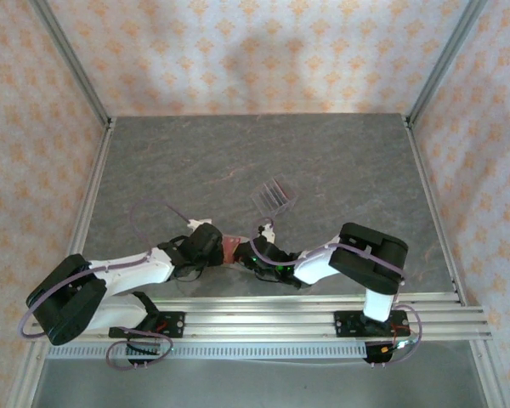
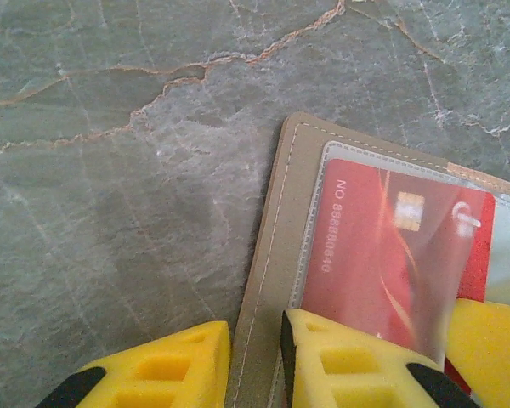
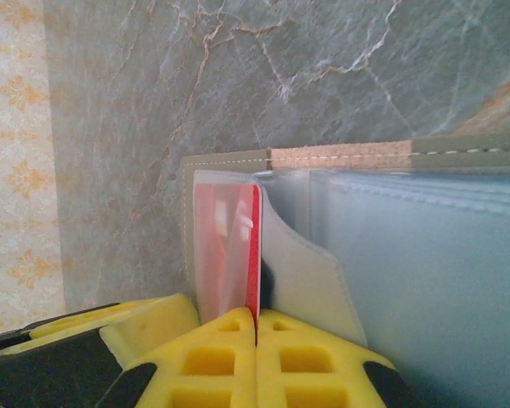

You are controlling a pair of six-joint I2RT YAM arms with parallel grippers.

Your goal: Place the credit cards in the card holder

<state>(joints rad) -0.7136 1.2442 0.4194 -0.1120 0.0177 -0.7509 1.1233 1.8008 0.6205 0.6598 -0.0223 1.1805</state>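
The card holder (image 1: 231, 249) lies open on the table between my two arms, tan with a stitched border (image 2: 280, 212) and clear sleeves inside. A red credit card (image 2: 374, 246) sits partly inside a clear sleeve. My left gripper (image 2: 255, 333) is part open around the holder's stitched edge, one yellow finger on each side of it. My right gripper (image 3: 257, 319) is shut on the near edge of the red card (image 3: 253, 246), which lies about flat in the sleeve. One right fingertip (image 2: 493, 348) shows over the card in the left wrist view. Both grippers meet at the holder (image 3: 229, 160).
A clear slotted plastic stand (image 1: 272, 194) stands a little beyond the holder, toward the table's middle. The grey marbled table (image 1: 340, 161) stretches out behind it, with patterned walls on three sides. Aluminium rails (image 1: 263, 310) run along the near edge.
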